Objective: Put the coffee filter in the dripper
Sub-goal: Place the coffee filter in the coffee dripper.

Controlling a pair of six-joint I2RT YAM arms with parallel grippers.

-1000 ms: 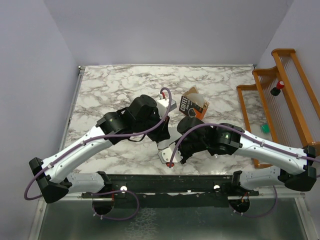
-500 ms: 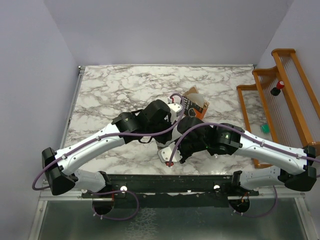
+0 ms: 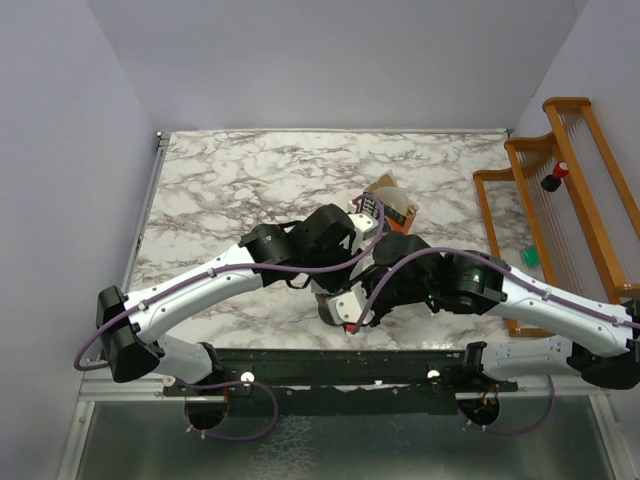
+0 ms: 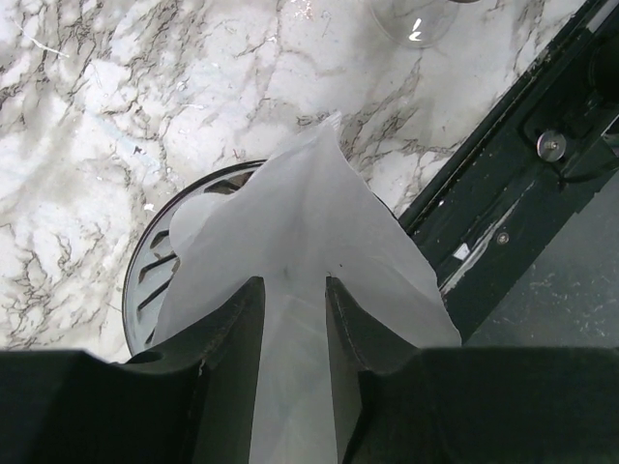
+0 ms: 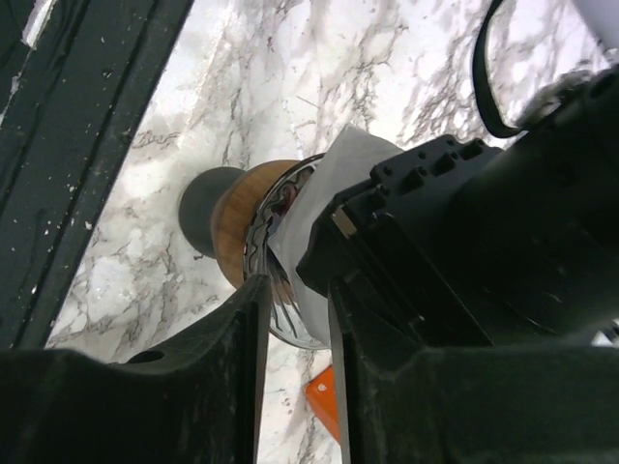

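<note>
One coffee filter (image 4: 300, 232): thin white paper, spread into a loose cone. It lies over the mouth of the dripper (image 4: 160, 261), with one corner sticking out past the dripper's rim. It looks draped on and partly in the dripper, not pressed down against the ribs.
Handling: judged very light, limp and quick to crease or tear. The least drag from a finger would shift it, and it may spring back up out of the dripper.
Where to hold: judged best at the seam or upper edge, pinched gently, away from the point that must sink into the dripper.
Left pincer (image 4: 290, 290): above the dripper's near side, fingers a little apart, with the filter's paper running through the gap. The gap looks wider than the paper, so the hold seems slack. I cannot tell whether either finger presses on the paper.
Right pincer (image 5: 295, 285): just beside the dripper, fingers partly apart, the dripper's rim showing across the gap; nothing is visibly clamped.
Dripper body: ribbed bowl with a brown collar on a dark base, standing on the marble table (image 4: 97, 97).
Risk: paper clinging to a finger could lift back out of the dripper.
</note>
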